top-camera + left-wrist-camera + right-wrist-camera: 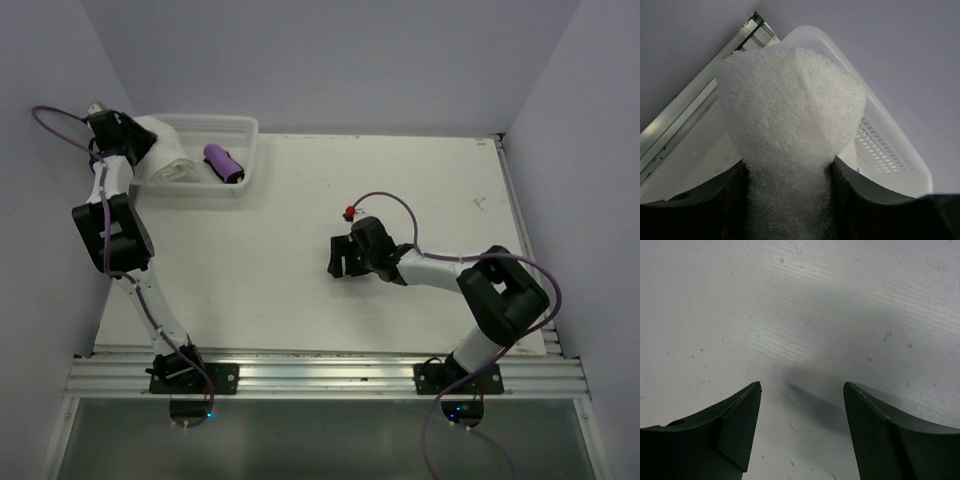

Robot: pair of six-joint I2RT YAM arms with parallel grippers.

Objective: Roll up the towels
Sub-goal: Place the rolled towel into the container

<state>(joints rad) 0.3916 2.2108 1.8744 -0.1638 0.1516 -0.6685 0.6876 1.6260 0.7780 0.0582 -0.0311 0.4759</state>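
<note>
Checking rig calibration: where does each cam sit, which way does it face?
Top external: above and behind the bases, looking down on the table; both arms show, left claw at the basket, right claw mid-table.
Left wrist: on that wrist, looking along its fingers at the white towel clamped between them.
Right wrist: on that wrist, facing down at the table; open fingers show.
Shared: top and left wrist both show the white towel and basket.

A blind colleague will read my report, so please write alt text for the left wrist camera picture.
The left gripper grips a fluffy white towel, which bulges up between its two dark fingers and fills the middle of the view. Behind the towel stands a white mesh basket.
</note>
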